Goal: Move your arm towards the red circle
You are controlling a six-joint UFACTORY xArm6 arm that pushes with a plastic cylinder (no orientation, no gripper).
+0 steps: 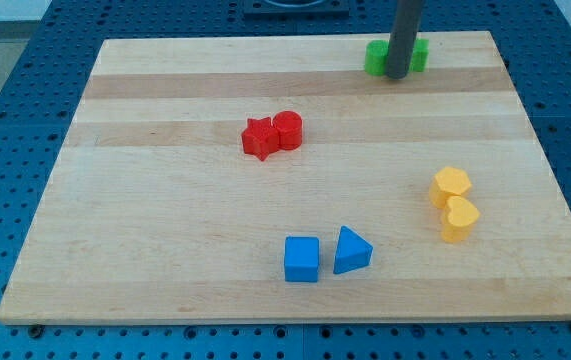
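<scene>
My tip (398,75) stands at the view's top of the table (165,260), right against a green block (377,57), and the arm carries no pincer, only this bare rod. The red circle (287,130) lies well apart from my tip, toward the view's lower left, touching a red star (260,138) on its left. A round block has no long axis, and I can read no labels or writing anywhere.

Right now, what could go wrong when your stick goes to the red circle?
My tip stands right at the green block, so I might drag it along as I leave. The red circle touches the red star, so a push too far would probably shove both. Coming from the view's top right, I could also knock the circle sideways.
</scene>
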